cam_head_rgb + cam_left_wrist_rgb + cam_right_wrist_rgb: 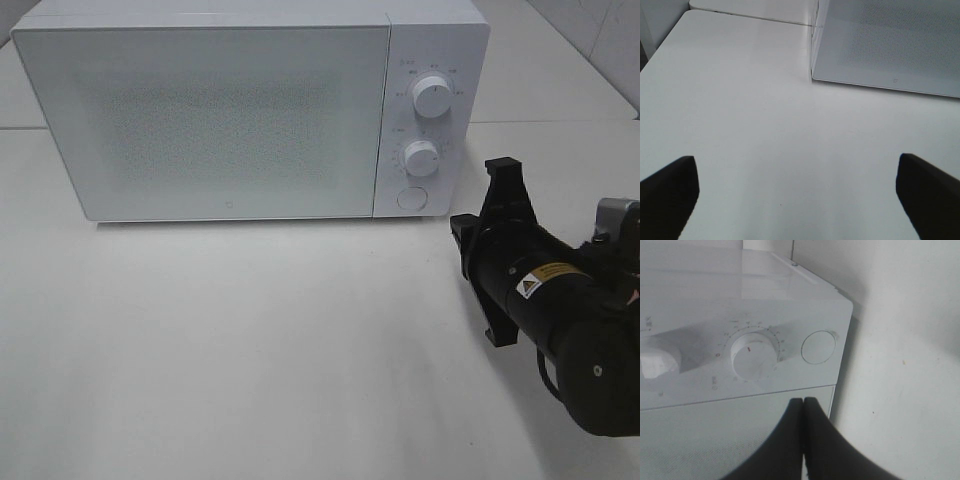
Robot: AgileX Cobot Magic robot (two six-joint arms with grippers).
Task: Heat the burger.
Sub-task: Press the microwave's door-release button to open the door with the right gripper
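The burger is out of view. The white microwave (230,110) stands at the back of the table with its door closed; its frosted front hides the inside. My right gripper (462,232) is shut with nothing between its fingers and hovers just right of the microwave's lower right corner. In the right wrist view the shut gripper (803,401) points at the control panel, below the lower knob (754,355) and the round button (818,347). My left gripper (800,195) is open over bare table, left of the microwave (890,45).
The control panel carries an upper knob (433,95), a lower knob (421,158) and a round button (411,198). The white table (250,350) stretches out in front of the microwave. A seam between tabletops (750,16) runs behind the left side.
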